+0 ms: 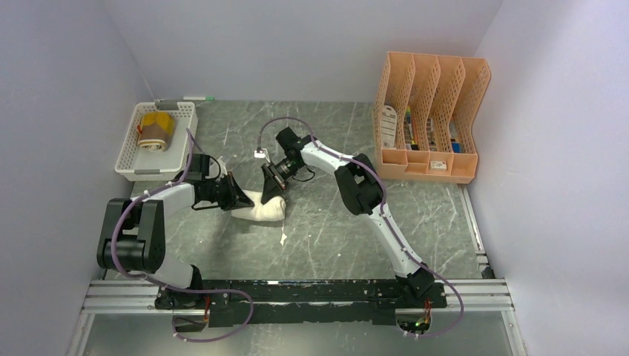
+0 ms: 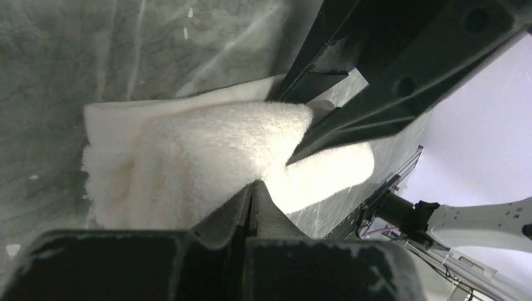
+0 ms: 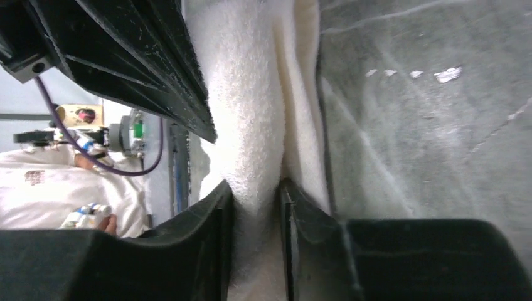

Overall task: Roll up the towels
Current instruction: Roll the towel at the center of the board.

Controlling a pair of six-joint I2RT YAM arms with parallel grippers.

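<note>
The cream-white towel (image 1: 259,210) lies rolled on the grey marble table, between the two grippers. My left gripper (image 1: 241,199) is at its left end. In the left wrist view its fingers are together, tips (image 2: 254,185) pressed against the towel (image 2: 188,157), no cloth showing between them. My right gripper (image 1: 268,194) comes down on the roll from behind. In the right wrist view a fold of the towel (image 3: 251,94) fills the gap between its fingers (image 3: 256,188), touching both. The mustard-yellow and brown towel (image 1: 156,132) lies rolled in the white basket (image 1: 126,159).
An orange file rack (image 1: 430,119) stands at the back right. A white scrap (image 1: 284,239) lies in front of the roll. A marker (image 1: 196,98) lies by the back wall.
</note>
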